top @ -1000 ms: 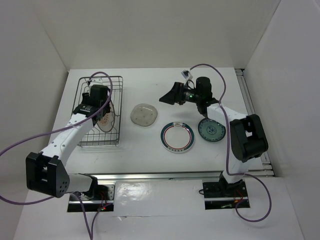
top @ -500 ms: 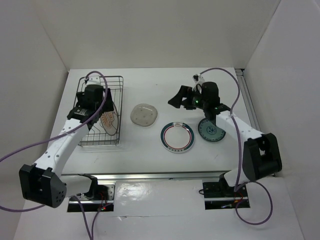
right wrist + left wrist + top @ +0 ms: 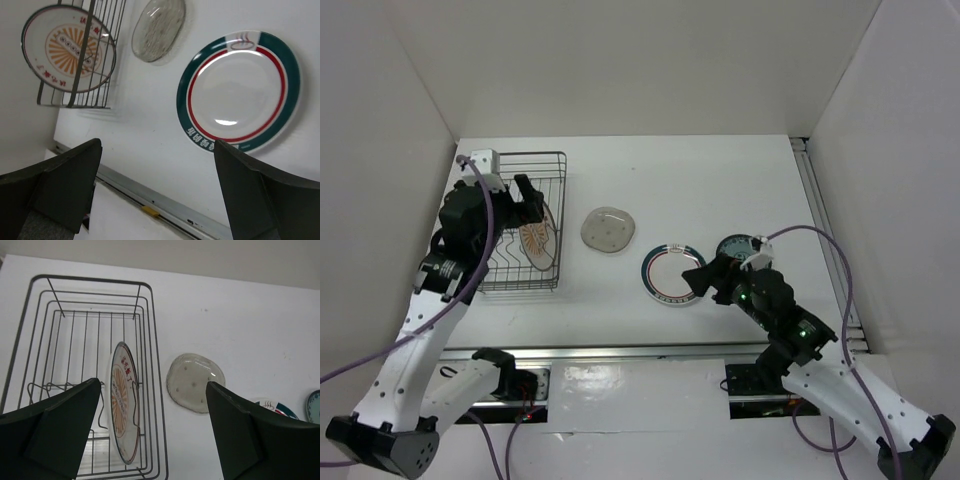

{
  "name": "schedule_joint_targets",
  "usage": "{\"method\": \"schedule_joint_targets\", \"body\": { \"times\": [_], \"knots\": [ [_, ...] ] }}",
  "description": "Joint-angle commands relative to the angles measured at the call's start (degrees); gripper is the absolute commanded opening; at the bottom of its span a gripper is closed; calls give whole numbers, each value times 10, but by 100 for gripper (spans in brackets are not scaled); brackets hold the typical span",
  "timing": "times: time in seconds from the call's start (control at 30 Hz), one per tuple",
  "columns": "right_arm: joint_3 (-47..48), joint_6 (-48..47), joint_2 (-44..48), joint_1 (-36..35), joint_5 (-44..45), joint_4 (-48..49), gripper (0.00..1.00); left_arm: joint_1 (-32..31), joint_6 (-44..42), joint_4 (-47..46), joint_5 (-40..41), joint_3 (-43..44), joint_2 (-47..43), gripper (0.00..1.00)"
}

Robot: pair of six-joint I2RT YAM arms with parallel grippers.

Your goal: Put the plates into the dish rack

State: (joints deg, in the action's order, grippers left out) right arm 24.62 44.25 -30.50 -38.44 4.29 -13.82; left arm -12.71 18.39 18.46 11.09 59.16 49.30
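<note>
Gaping at full spread, the left gripper (image 3: 527,197) holds nothing and touches nothing. It hangs above the rack (image 3: 556,158), tilted down towards it. Seen from its wrist, the sunburst plate (image 3: 124,407) stands on edge among the tines below the gap between the fingers, nearer the left finger and close to the rack's right wall. The grey plate (image 3: 195,382) lies flat on the table outside that wall, ahead of the right finger and well apart from it.

The right gripper (image 3: 710,281) is likewise wide open and empty, well above the table at the near right edge of the ringed plate (image 3: 672,274). From its wrist that plate lies flat ahead of the right finger, with no contact visible. The grey plate is farther ahead, and the rack with its upright plate is off beyond the left finger. The teal plate (image 3: 734,247) sits just behind this gripper on its far side, partly hidden by the arm.
</note>
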Motion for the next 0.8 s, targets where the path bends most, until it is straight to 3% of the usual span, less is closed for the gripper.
{"method": "schedule_joint_targets", "body": {
  "times": [0.0,0.1,0.23,0.43,0.77],
  "knots": [
    [-31,99,72,-16,123,-102,100,0,4,-1,-33,16,28,100],
    [-41,129,72,-16,154,-149,99,0,4,-1,-39,16,28,100],
    [-71,163,18,-16,159,-128,99,0,4,-1,-51,16,16,100],
    [-136,186,-36,-22,154,-11,91,0,4,-7,-81,10,11,100],
    [-181,184,-132,-22,178,173,86,0,4,-18,-122,5,5,100]
  ]
}}
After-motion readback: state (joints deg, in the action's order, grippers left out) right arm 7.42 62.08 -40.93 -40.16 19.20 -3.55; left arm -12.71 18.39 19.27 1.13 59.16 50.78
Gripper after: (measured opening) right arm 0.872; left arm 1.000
